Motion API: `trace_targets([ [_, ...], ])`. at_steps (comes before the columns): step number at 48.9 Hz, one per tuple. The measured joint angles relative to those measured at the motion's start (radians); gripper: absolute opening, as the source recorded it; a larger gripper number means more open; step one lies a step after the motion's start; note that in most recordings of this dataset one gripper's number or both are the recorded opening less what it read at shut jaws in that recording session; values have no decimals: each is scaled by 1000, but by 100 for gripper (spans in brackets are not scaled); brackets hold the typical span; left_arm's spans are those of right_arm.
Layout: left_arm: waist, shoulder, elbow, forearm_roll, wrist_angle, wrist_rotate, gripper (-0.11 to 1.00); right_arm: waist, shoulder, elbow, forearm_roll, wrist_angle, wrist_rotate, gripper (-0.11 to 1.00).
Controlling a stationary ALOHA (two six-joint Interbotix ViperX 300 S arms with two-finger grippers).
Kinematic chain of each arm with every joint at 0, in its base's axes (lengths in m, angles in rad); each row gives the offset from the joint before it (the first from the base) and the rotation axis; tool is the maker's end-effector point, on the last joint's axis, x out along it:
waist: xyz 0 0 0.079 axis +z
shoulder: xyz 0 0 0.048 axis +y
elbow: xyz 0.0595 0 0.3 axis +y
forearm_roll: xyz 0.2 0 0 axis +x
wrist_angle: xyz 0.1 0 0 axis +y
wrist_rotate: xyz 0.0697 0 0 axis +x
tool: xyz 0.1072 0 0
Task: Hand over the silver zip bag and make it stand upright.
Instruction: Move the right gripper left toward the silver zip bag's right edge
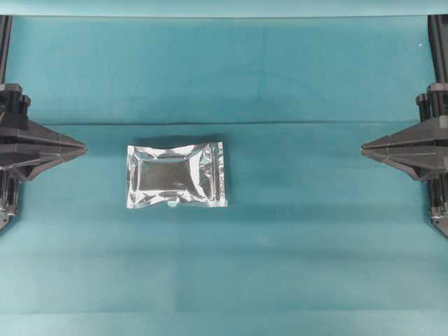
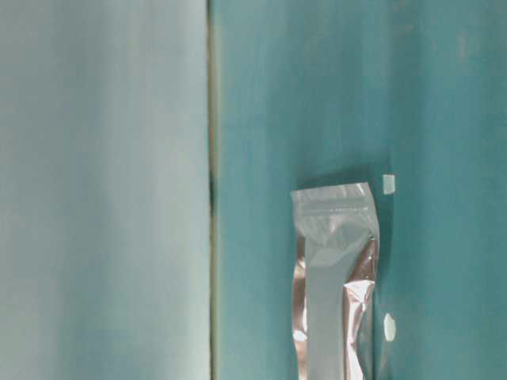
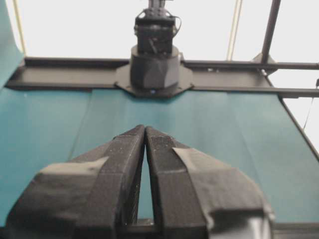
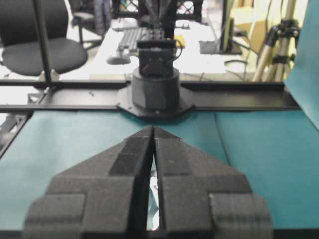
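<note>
The silver zip bag [image 1: 176, 175] lies flat on the teal cloth, left of centre in the overhead view, crinkled with a darker middle. From table level the silver zip bag [image 2: 334, 281] is a narrow shiny strip. My left gripper [image 1: 84, 148] rests at the left edge, shut and empty, its tip a short way left of the bag. At the right edge my right gripper [image 1: 362, 148] is also shut and empty, far from the bag. In the left wrist view the left gripper [image 3: 145, 128] has its tips together. Behind the closed right gripper [image 4: 153, 128], a sliver of the silver bag [image 4: 152, 199] shows through the slit between the fingers.
Teal cloth [image 1: 280, 266] covers the whole table. A fold line [image 1: 294, 123] crosses it behind the bag. Each wrist view faces the opposite arm's black base [image 3: 154, 64] on a black rail. An office chair [image 4: 37, 47] and desks lie beyond the table.
</note>
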Motion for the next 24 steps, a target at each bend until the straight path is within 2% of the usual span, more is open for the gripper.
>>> trace_targets([
  [3,0,11,-2,6,0,-3,10,0,3,-3,9,2,2,9],
  [8,-8,58,-14,12,2,-3,0,-5,32,-20,78,15,43,0],
  [24,-29,118,-58,15,2,3,0,-35,195,-49,322,61,278,0],
])
